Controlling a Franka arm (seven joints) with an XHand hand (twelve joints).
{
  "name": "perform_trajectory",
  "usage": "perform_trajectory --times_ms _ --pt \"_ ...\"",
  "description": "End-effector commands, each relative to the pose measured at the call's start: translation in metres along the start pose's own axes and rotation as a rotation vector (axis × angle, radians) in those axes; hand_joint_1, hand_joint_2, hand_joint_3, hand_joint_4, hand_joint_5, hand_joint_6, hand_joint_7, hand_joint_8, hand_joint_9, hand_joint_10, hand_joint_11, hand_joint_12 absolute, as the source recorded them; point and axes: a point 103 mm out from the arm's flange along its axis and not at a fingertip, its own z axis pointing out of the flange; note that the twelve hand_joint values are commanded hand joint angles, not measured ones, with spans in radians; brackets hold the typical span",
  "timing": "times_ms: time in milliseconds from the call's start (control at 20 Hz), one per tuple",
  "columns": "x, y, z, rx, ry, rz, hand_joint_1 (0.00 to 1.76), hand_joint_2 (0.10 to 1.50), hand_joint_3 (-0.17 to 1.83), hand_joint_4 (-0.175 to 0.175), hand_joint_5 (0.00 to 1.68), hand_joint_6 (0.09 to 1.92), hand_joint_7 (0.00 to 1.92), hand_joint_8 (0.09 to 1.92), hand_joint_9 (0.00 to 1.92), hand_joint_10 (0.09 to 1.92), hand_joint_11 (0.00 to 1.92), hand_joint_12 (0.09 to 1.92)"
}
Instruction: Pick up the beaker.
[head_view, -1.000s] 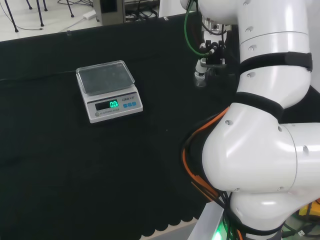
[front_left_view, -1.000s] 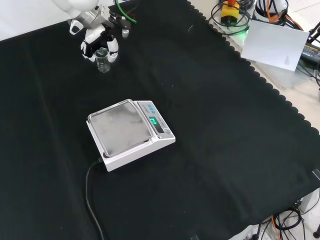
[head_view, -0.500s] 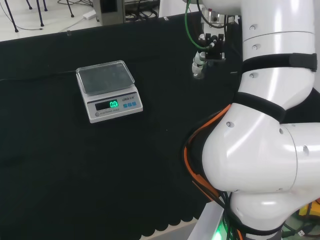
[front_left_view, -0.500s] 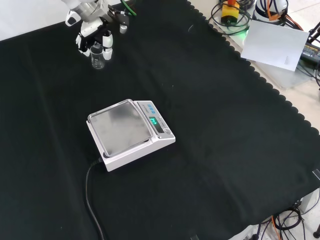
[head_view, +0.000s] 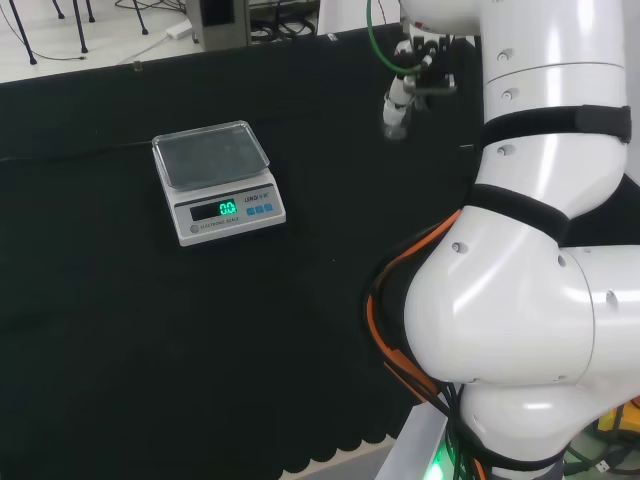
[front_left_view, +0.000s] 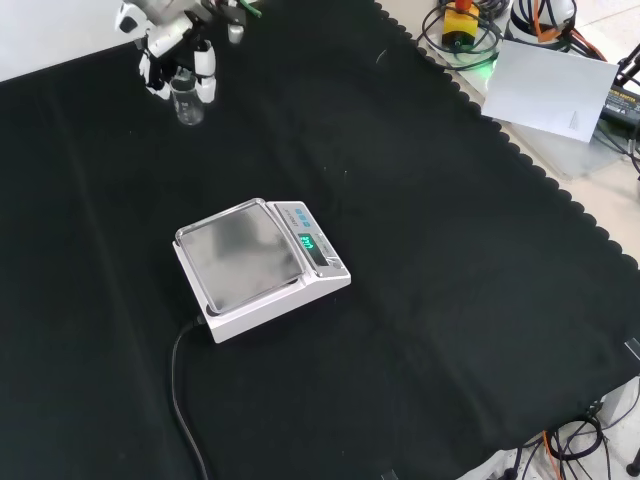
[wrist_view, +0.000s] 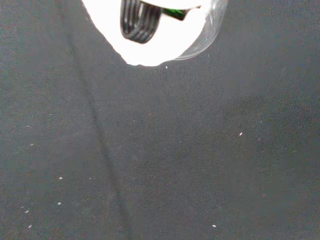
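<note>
In the front view's top left corner, the small clear beaker hangs upright, long axis vertical, mouth up, above the black cloth. The hand reaches down from above, fingers curled around it. The scale sits mid-cloth, well apart.

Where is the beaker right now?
In the front view the beaker sits at the top left, between the fingers of the hand, up and left of the scale.
</note>
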Motion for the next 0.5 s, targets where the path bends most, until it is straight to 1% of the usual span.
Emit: perform_trajectory --times_ms 50,200,500 --pt "0.006 -0.038 -0.049 -0.006 -0.109 -0.085 1.23 1.18 0.03 -0.175 0.82 1.26 0.84 1.27 1.04 1.08 1.09 0.99" --pt "0.009 -0.055 -0.064 -0.036 -0.15 -0.1 1.23 1.18 0.03 -0.175 0.82 1.25 0.84 1.26 1.04 1.09 1.09 1.0" --pt "0.014 -0.095 -0.095 -0.1 -0.182 -0.13 1.23 1.18 0.02 -0.175 0.83 1.24 0.85 1.25 1.05 1.09 1.09 1.0"
